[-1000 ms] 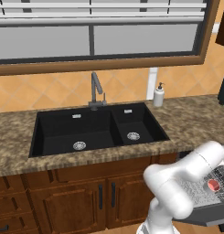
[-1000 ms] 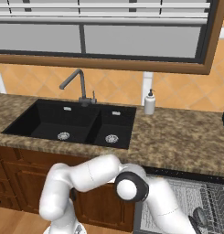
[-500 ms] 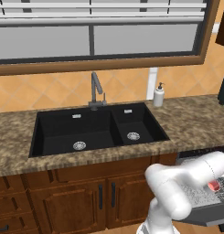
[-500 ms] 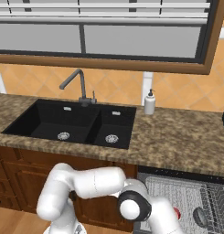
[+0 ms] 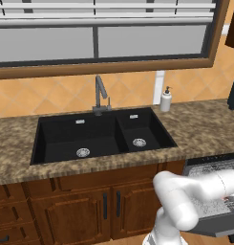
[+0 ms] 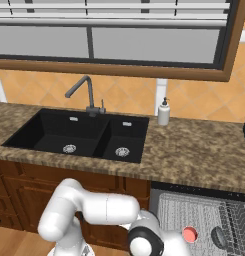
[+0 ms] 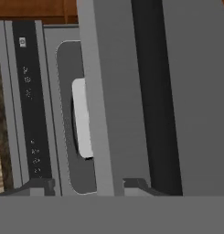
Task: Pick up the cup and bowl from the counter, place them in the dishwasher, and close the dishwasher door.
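A white arm (image 6: 101, 210) is seen reaching low and to the right, down in front of the open dishwasher (image 6: 204, 220), beneath the speckled counter (image 6: 194, 150). In the hand view, the two dark fingertips (image 7: 38, 186) are shown rising at the bottom of the picture, with a thick grey slab (image 7: 118, 96) running straight up the picture beyond them. By the dishwasher's control strip of small markings (image 7: 31, 100) beside it and its recessed white latch piece (image 7: 81, 119), the slab is judged to be the edge of the dishwasher door (image 5: 218, 225), its long axis lying across the line of sight of the hand.

The jaws are seen short of that edge, partly drawn in; they are not yet pressing on it.

The door's near corner is seen let down at the lower right of the left base view. The grey wire rack (image 6: 194, 212) is seen pulled out under the counter in the right base view. Inside it, a red cup (image 6: 189, 234) is seen lying on the mesh, and just to its right a dark rounded thing (image 6: 217, 237) is made out, probably the bowl, though it is too small to be sure.

On the counter, neither cup nor bowl is seen; a white soap dispenser (image 5: 165, 100) is left beside the black double sink (image 5: 99, 136) and its tap (image 5: 100, 93). The loading is therefore judged done, and the closing of the door is taken as the step in hand. That move is expected to turn on the door being pushed on its outer face by the hand while it is swung up about its bottom hinge.
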Tool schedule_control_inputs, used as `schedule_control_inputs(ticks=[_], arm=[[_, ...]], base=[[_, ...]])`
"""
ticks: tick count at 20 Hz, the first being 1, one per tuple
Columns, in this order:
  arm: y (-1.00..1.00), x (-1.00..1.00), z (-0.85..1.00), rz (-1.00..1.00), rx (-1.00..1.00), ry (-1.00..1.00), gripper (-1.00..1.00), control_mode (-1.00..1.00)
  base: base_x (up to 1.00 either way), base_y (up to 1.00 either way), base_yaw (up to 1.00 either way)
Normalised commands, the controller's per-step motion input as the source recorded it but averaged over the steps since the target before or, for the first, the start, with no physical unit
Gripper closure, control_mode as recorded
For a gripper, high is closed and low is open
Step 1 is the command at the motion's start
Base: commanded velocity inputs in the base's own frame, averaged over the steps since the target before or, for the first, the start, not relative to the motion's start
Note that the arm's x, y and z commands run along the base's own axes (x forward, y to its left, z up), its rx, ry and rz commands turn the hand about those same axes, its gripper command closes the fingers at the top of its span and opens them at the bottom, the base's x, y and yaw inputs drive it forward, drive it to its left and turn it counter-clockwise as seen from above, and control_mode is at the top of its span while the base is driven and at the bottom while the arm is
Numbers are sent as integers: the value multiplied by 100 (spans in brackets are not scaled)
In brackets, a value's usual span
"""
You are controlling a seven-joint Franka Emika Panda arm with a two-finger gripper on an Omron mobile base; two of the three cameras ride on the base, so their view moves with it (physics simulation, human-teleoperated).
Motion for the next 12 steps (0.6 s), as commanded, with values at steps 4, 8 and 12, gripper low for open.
schedule_control_inputs(ticks=[4,8,12], arm=[[-9,-16,-41,0,0,-1,-100,-100],[-10,-54,1,0,0,-1,-100,-100],[-4,-38,-13,0,0,-1,-100,-100]], base=[[0,0,0],[0,0,0],[0,0,0]])
